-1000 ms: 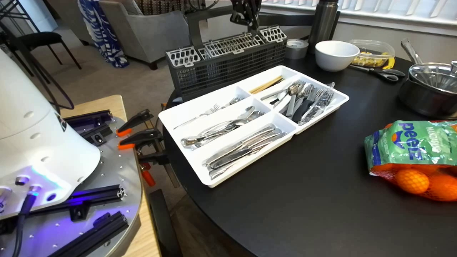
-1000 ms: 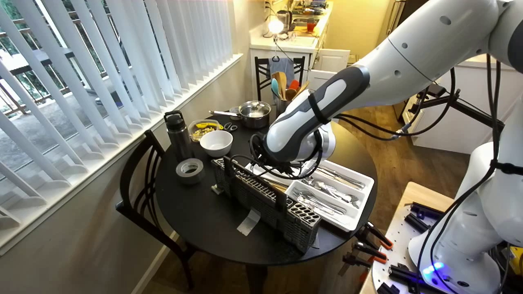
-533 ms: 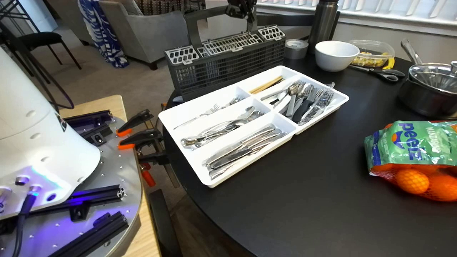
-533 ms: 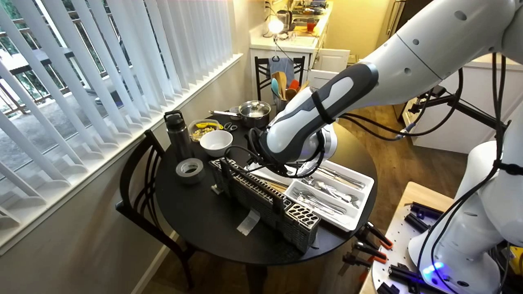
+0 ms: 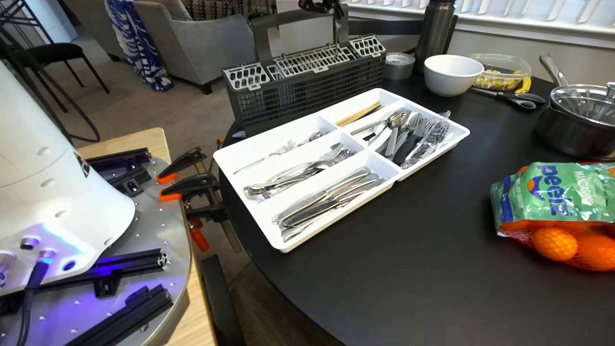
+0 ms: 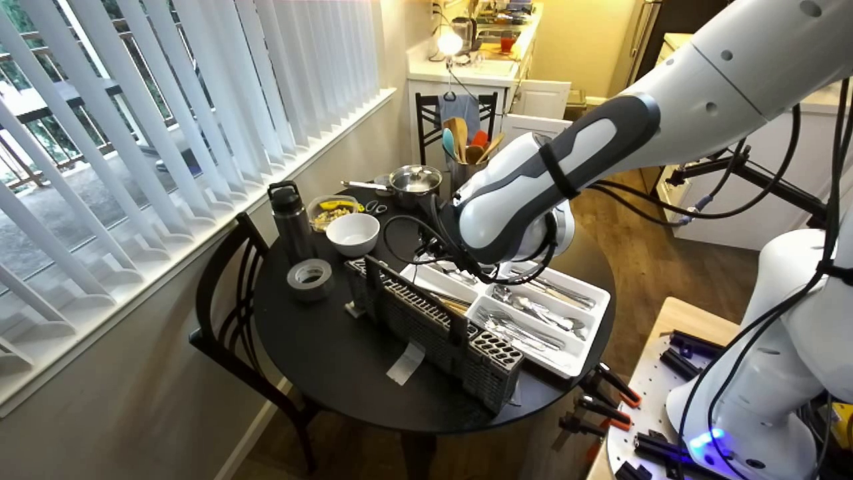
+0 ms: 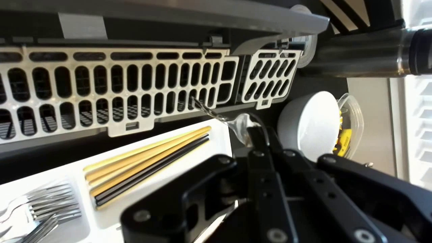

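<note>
Claw [image 7: 264, 136] pinched tight on a silver utensil [image 7: 234, 123], tip down at the slotted lid [image 7: 109, 96] of the basket [image 5: 312, 91]; whether inside a slot, cannot tell. Basket handle [image 7: 202, 17] arches close by. Tray [image 5: 269, 146] rim runs just beside; surface [image 5: 456, 216] spreads from tray to mandarin bag [image 5: 567, 194].
</note>
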Robot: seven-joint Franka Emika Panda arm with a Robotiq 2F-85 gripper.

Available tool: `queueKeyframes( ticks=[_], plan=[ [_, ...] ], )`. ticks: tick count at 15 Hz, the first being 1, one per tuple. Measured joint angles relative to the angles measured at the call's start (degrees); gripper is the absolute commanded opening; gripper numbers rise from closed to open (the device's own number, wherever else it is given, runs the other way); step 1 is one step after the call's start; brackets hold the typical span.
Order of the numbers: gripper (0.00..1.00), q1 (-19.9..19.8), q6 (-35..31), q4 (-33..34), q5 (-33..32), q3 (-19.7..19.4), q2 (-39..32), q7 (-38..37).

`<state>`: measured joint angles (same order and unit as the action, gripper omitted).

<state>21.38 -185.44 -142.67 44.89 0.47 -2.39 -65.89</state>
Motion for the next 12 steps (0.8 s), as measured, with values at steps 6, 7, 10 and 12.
queueKeyframes(
  ticks=[6, 7, 10, 12],
  plan=[
    [0.03, -3.3, -2.6, -2.2, 1.0, 3.8, 2.0, -1.1],
    [0.03, -3.9, -2.7, -2.4, 1.3, 4.7, 2.8, -1.1],
    [0.03, -4.9, -3.3, -3.4, 2.4, 6.9, 5.9, -1.1],
    [0.03, -5.0, -3.9, -4.0, 2.8, 8.1, 8.2, -1.1]
  ],
)
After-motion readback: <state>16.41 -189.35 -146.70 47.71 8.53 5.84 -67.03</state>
